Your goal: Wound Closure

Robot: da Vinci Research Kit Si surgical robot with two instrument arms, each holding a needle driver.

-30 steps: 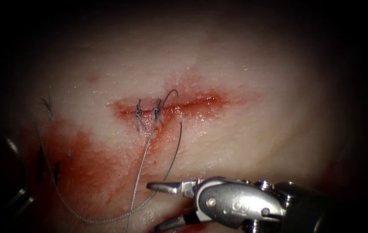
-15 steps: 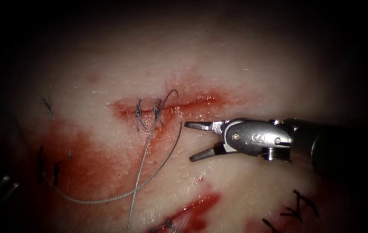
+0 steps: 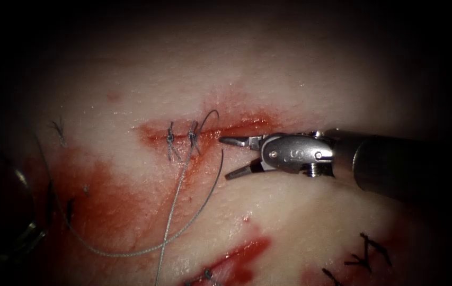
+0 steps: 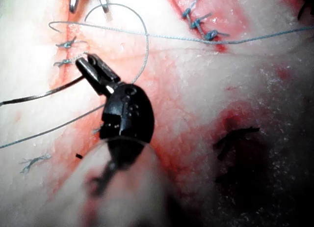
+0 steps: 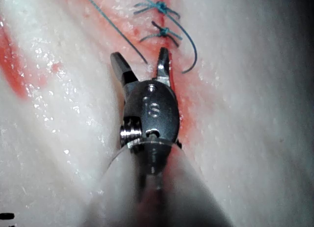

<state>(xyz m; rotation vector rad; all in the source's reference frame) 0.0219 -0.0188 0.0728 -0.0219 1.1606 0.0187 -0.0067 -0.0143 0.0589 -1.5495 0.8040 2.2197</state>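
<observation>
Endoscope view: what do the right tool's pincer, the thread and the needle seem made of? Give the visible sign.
Right pincer: polished metal, bright glints; open, holding nothing. Thread: pale grey, seemingly braided fibre, ropy texture. Needle: probably dark steel wire, smooth thin curve, held by the left tool.

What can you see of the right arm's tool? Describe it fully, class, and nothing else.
The right arm's tool is a needle driver of shiny silver metal. Its rounded wrist, stamped with an S, sits on a dark shaft entering from the right. Its two slim, tapered jaws stand open and hold nothing. It lies nearly level over the tissue, pointing left. The upper jaw's tip reaches the cut just right of the second stitch. The thread's loose end lies close by, ungripped.
</observation>
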